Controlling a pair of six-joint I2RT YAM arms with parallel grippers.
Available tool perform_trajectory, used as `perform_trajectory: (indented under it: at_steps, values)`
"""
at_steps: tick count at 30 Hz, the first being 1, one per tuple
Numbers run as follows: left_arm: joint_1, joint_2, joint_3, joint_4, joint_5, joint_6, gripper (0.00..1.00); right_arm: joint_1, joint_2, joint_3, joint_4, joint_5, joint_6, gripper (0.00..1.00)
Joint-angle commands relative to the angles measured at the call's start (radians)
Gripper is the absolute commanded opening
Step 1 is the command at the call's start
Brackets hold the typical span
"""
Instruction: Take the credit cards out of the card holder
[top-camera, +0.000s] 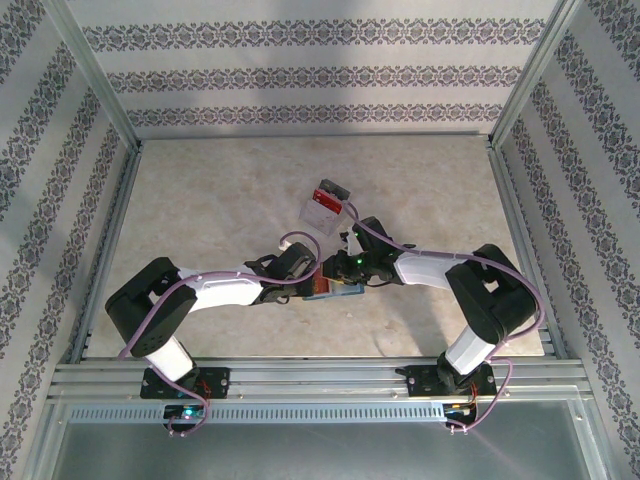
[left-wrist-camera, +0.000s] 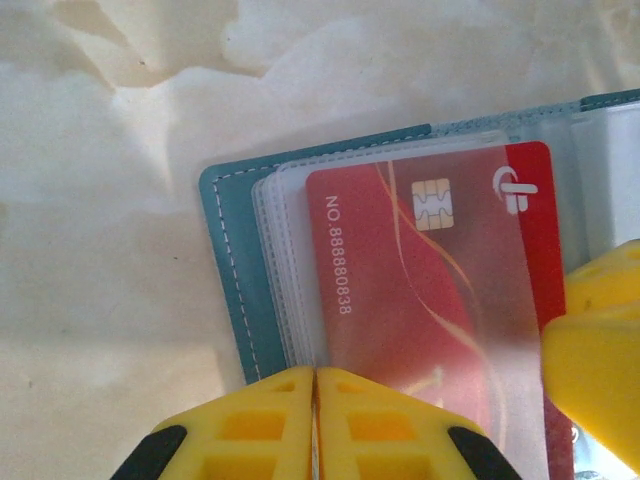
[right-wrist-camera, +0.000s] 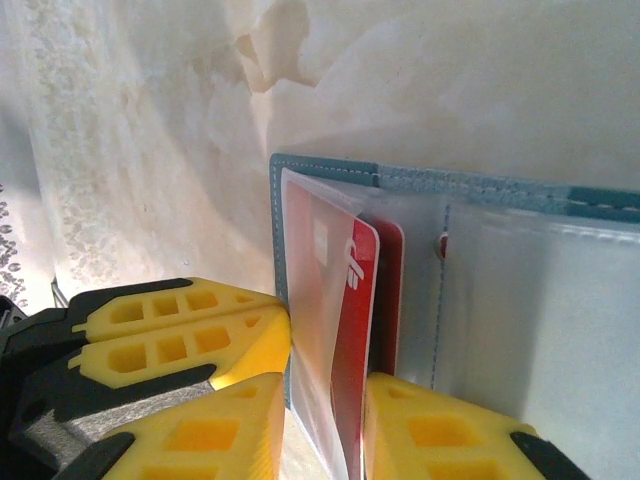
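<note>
The teal card holder (top-camera: 340, 291) lies open on the table between both grippers, its stitched edge (left-wrist-camera: 228, 270) and clear sleeves showing. A red credit card (left-wrist-camera: 420, 290) with a chip sits under the top sleeve. My left gripper (left-wrist-camera: 316, 385) is shut, pinching the edge of the sleeve stack; its fingers (right-wrist-camera: 200, 330) meet the holder's near edge (right-wrist-camera: 330, 170). My right gripper (right-wrist-camera: 325, 430) stands open astride the sleeved red card (right-wrist-camera: 350, 340): one finger touches it, the other is a little apart. A second red card (right-wrist-camera: 392, 290) stands behind. One right finger (left-wrist-camera: 600, 340) is at the card's end.
A clear plastic box (top-camera: 325, 205) with red and dark contents stands just behind the grippers. Patterned walls and metal rails (top-camera: 505, 200) bound the pale table (top-camera: 200, 190). Both arms meet at mid-table, wrists almost touching.
</note>
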Motion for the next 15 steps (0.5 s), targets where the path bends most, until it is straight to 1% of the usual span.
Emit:
perform_trajectory:
  at_steps: [1,8,15]
  values:
    - [0.008,0.045,-0.005,-0.038,0.038,-0.013,0.09,0.021,0.036,0.025,0.042,-0.051,-0.01,0.28]
    - [0.008,0.042,-0.01,-0.034,0.036,-0.018,0.09,0.015,0.051,0.021,0.078,-0.063,-0.009,0.28]
    - [0.008,0.049,-0.009,-0.041,0.033,-0.026,0.09,-0.016,0.04,-0.021,0.203,-0.136,0.027,0.26]
